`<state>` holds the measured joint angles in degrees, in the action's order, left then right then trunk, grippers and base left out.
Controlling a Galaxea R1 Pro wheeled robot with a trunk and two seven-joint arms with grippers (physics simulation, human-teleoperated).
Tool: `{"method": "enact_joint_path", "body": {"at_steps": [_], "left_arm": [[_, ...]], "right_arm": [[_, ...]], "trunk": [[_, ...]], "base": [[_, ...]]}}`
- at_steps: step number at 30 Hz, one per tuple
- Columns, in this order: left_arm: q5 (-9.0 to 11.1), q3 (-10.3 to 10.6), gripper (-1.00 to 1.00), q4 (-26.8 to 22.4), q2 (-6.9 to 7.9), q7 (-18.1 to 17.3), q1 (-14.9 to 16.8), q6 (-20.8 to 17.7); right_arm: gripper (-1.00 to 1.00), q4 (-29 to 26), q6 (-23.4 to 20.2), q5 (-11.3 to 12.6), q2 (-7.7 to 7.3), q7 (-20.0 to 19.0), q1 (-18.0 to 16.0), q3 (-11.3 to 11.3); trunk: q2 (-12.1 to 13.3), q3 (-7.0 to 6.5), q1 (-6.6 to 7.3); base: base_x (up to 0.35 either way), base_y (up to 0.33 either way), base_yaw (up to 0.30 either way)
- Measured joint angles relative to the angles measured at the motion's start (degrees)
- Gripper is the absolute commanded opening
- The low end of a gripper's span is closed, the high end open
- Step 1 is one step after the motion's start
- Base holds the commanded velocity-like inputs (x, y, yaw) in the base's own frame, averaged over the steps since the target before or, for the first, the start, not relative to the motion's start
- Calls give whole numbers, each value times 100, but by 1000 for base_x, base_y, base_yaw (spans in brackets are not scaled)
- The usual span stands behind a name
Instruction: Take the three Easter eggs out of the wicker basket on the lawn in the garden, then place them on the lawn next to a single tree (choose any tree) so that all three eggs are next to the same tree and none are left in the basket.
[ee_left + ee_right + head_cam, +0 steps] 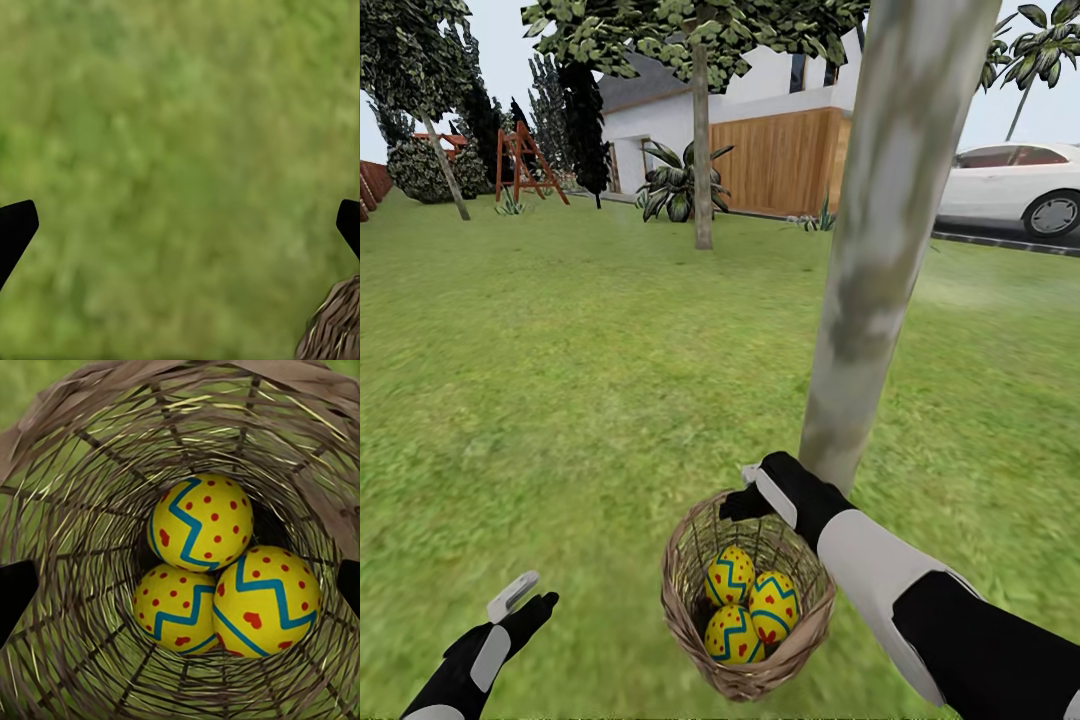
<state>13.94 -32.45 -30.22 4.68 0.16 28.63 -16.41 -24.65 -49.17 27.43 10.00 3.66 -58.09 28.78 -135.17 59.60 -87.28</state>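
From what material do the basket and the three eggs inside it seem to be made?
The wicker basket looks like woven brown-tan wicker: thin crossed strands in an open weave, grass showing through the gaps. The Easter eggs look like a hard, smooth, matte painted material, perhaps plastic or painted wood: even yellow surfaces with sharp blue-green zigzags and red dots. The pictures cannot settle which.

This is the garden of a home, rendered in simulation. A wide green lawn [560, 380] runs back to a white house [760, 90] with a wooden slat fence [780, 160]. Trees stand about, a pale trunk [890, 230] nearest. A red ladder frame [525, 160] stands at the far edge, and a white car [1015, 185] is parked beyond the grass.
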Motion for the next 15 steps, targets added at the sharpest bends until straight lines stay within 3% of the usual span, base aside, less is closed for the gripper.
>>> {"method": "enact_joint_path", "body": {"at_steps": [15], "left_arm": [[0, 0, 100, 0, 3, 0, 0, 0]], "right_arm": [[100, -137, 6, 1, 0, 0, -4, 1]], "trunk": [[-602, 269, -329]], "base": [[0, 0, 0]]}}
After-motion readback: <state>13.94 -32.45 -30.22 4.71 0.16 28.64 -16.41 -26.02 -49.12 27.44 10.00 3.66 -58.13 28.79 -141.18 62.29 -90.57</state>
